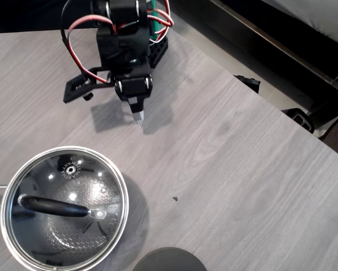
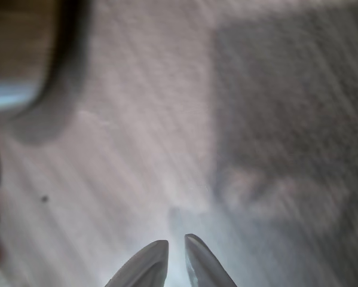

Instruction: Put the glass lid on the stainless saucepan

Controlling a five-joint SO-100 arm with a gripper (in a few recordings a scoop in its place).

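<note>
bare table [image 1: 231, 169] right, saucepan [image 1: 22, 257] lower-left

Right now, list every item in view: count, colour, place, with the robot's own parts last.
Round clear glass lid: one, steel rim, black arched bar handle, seated on the saucepan, lower left of the overhead view.
Round shiny stainless saucepan: one, black honeycomb inside seen through the lid, thin metal side handle at the left edge.
Opaque dark grey round disc: one, bottom edge, right of the saucepan, partly cut off.
Grey wood-grain table: one, under everything.
Small dark speck: one, on the table right of the saucepan.
Black arm with red and white wires: one, top centre.
Gripper: one, pale fingertips nearly together, holding nothing, above bare table.
</note>
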